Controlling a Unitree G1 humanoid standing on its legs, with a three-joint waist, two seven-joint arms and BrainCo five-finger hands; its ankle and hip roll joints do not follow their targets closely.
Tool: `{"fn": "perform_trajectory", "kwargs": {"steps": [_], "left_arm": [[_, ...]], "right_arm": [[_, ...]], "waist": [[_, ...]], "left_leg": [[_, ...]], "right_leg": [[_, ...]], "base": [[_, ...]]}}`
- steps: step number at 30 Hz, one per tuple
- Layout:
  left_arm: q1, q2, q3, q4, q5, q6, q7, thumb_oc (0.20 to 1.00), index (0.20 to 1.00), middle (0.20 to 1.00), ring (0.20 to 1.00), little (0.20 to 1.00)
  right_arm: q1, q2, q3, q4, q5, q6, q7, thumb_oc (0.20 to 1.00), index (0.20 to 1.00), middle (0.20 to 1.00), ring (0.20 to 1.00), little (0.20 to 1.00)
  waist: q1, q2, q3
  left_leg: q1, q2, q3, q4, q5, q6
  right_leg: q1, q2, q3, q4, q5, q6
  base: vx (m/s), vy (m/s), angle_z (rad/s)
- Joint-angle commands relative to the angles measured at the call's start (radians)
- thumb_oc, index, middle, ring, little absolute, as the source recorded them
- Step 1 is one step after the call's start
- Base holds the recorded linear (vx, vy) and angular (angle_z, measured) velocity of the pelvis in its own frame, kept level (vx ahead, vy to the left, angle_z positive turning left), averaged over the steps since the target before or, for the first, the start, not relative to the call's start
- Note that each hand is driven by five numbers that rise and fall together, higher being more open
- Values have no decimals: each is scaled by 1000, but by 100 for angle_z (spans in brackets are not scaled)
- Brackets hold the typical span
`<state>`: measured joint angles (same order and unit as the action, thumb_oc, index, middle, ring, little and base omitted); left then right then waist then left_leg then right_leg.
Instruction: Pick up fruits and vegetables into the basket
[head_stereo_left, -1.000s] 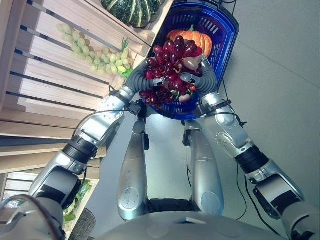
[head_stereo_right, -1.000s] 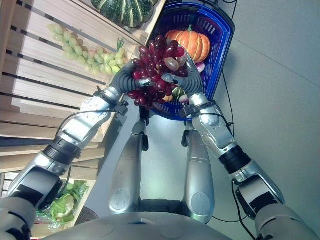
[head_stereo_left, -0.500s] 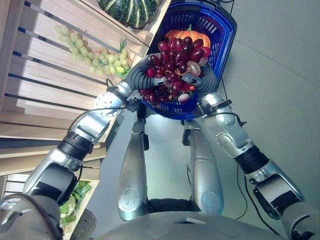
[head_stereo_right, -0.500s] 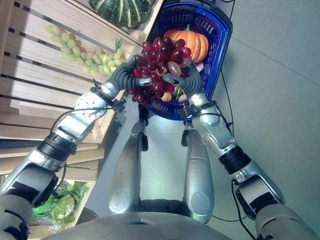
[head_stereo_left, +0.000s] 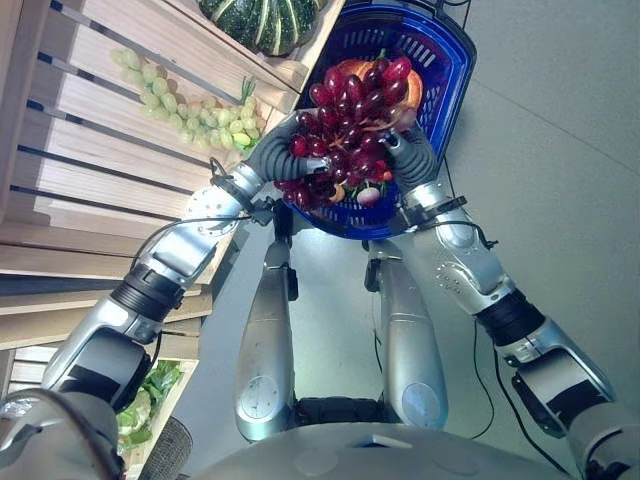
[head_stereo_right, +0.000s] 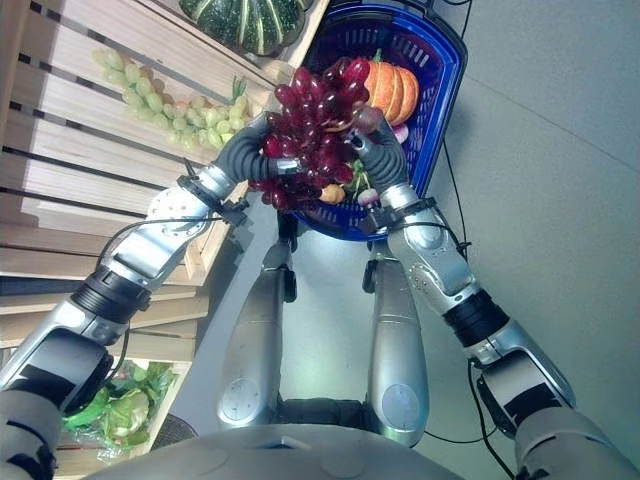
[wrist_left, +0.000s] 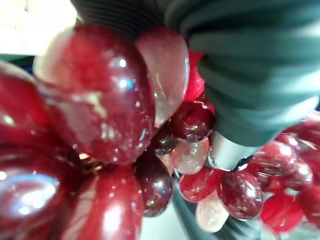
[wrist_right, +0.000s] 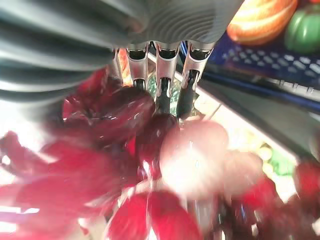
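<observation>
Both hands, left hand (head_stereo_left: 272, 150) and right hand (head_stereo_left: 412, 155), cup the red grapes (head_stereo_left: 352, 105) with curled fingers, above the blue basket (head_stereo_left: 445, 70). Lower them beside the pumpkin (head_stereo_right: 392, 88), then loosen both together so nothing spills

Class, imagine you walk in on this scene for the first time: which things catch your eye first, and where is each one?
First, the big bunch of red grapes, held between the left hand and the right hand over the near rim of the blue basket. Behind it in the basket sits an orange pumpkin. On the wooden shelf to the robot's left lie green grapes, with a dark green squash beyond them.
</observation>
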<state>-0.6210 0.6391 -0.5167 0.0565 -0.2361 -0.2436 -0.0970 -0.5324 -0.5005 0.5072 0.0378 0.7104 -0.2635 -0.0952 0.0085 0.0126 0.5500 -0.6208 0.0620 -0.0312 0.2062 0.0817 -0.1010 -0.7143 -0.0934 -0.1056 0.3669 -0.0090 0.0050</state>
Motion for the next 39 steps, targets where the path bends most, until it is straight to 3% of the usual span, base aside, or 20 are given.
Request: {"fn": "perform_trajectory", "kwargs": {"steps": [1, 8, 9, 10, 16, 20, 27, 39], "left_arm": [[-31, -57, -16, -176, -7, -101, -22, 200, 200, 200, 200, 200], [-31, -69, -15, -179, -29, -94, -9, 200, 200, 200, 200, 200], [-29, -71, -13, -179, -37, -89, 14, 573, 573, 573, 573, 573], [-27, -71, -10, -176, -56, -85, 34, 1000, 1000, 1000, 1000, 1000], [27, -111, 37, -169, -168, -108, 135, 1000, 1000, 1000, 1000, 1000], [99, -172, 105, -152, -327, -153, 210, 1000, 1000, 1000, 1000, 1000], [149, -219, 184, -152, -319, -200, 339, 1000, 1000, 1000, 1000, 1000], [168, -232, 311, -101, -277, -208, 475, 1000, 1000, 1000, 1000, 1000]], "right_arm": [[-37, 38, 53, -77, -7, -7, 39, 200, 200, 200, 200, 200], [-43, 50, 57, -68, 6, -2, 52, 200, 200, 200, 200, 200], [-44, 50, 57, -68, 12, 0, 53, 200, 200, 200, 200, 200], [-43, 50, 56, -68, 18, -1, 54, 200, 200, 200, 200, 200], [-21, 68, 46, -68, 15, -14, 54, 200, 200, 200, 200, 200], [6, 93, 33, -69, -2, -23, 55, 200, 200, 200, 200, 200], [30, 118, 3, -81, 27, -3, 73, 200, 200, 200, 200, 200], [55, 137, -41, -60, 44, -3, 71, 200, 200, 200, 200, 200]], "waist": [[-11, 3, -30], [-11, 3, -30], [-11, 3, -30], [-10, 3, -30], [-5, 2, -30], [1, 1, -30], [8, 2, -30], [8, 16, -30]], "left_leg": [[-13, -105, 59, 1, -37, 76], [-7, -106, 62, -9, -35, 76], [-7, -106, 62, -9, -35, 76], [-7, -106, 60, -10, -34, 76], [-3, -110, 53, -16, -34, 78], [-1, -118, 44, -15, -37, 80], [-3, -123, 35, -11, -34, 78], [3, -123, 46, 0, -39, 73]], "right_leg": [[79, 41, -65, -78, -18, 39], [83, 41, -63, -89, -12, 41], [83, 41, -63, -90, -11, 41], [84, 41, -63, -92, -11, 41], [90, 39, -66, -101, -8, 42], [91, 40, -70, -100, -12, 40], [95, 37, -78, -98, -17, 35], [97, 35, -77, -79, -35, 24]], "base": [[0, 0, 0], [0, 0, 0], [0, 0, 0], [0, 0, 0], [0, 0, 0], [-2, -8, 0], [1, -6, 2], [4, 9, 0]]}}
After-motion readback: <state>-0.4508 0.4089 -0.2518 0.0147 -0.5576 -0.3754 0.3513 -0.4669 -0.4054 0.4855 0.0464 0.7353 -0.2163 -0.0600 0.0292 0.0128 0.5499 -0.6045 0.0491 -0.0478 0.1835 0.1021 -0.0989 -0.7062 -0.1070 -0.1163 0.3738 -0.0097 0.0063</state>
